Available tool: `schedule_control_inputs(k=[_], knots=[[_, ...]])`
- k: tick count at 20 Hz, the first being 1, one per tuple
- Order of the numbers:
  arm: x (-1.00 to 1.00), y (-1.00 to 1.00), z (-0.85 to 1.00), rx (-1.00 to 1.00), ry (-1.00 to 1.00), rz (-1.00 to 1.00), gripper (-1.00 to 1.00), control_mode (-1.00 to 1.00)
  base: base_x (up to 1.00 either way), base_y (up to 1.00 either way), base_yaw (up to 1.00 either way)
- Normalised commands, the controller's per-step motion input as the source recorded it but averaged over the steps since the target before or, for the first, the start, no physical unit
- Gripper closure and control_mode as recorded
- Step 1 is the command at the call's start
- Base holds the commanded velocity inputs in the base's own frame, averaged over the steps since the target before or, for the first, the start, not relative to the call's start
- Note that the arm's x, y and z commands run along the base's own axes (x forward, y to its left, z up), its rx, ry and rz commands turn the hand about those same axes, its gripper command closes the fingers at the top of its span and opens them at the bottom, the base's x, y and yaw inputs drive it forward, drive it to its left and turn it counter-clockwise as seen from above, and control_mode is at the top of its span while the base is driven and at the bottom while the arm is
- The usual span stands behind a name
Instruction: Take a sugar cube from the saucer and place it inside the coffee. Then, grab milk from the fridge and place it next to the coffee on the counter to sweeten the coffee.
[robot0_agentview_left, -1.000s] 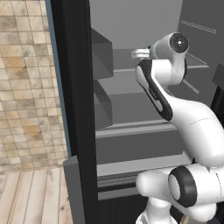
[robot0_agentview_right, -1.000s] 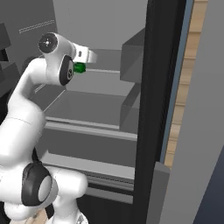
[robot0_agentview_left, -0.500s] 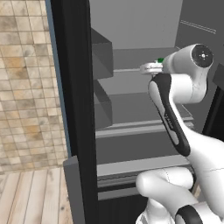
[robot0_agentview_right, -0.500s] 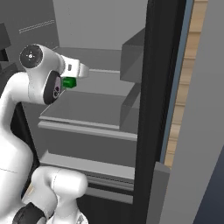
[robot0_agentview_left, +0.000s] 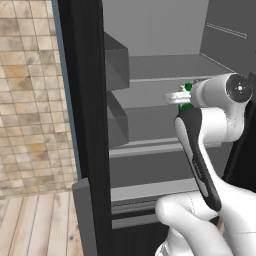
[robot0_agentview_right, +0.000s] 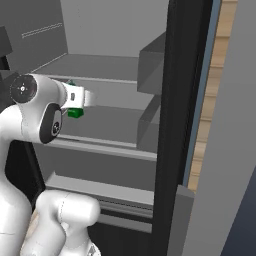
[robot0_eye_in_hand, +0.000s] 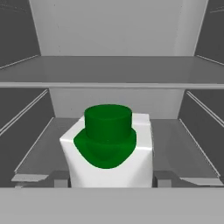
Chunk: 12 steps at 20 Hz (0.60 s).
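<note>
The milk (robot0_eye_in_hand: 109, 144), a white carton with a green top, stands upright and close in the hand view, between the two fingertips of my gripper (robot0_eye_in_hand: 111, 177), which is shut on it. From the left base view the milk (robot0_agentview_left: 184, 106) shows its green band at the tip of the gripper (robot0_agentview_left: 175, 97), in front of the grey shelves of the open black fridge (robot0_agentview_left: 85, 100). In the right base view the milk (robot0_agentview_right: 76, 113) and gripper (robot0_agentview_right: 86, 97) hang over the middle shelf of the fridge (robot0_agentview_right: 175, 100).
Grey door racks (robot0_agentview_left: 117, 65) jut out on the fridge door beside the arm. Bare grey shelves (robot0_eye_in_hand: 109, 72) lie behind the carton. A tan tiled wall (robot0_agentview_left: 30, 100) and a wooden floor (robot0_agentview_left: 35, 220) lie left of the door.
The hand has come down and back toward the base with the milk held in it. The elbow has swung outward.
</note>
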Motion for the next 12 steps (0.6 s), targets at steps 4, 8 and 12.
schedule_control_inputs(k=[4, 8, 12], knots=[[-0.06, 0.0, -0.14, -0.01, 0.0, 0.0, 1.0, 1.0, -0.23, 0.0, 0.0], [0.0, 0.0, 0.0, 0.0, 0.0, 0.0, 1.0, 1.0, -0.94, 0.0, 0.0], [0.0, 0.0, 0.0, 0.0, 0.0, 0.0, 1.0, 1.0, -1.0, 0.0, 0.0]])
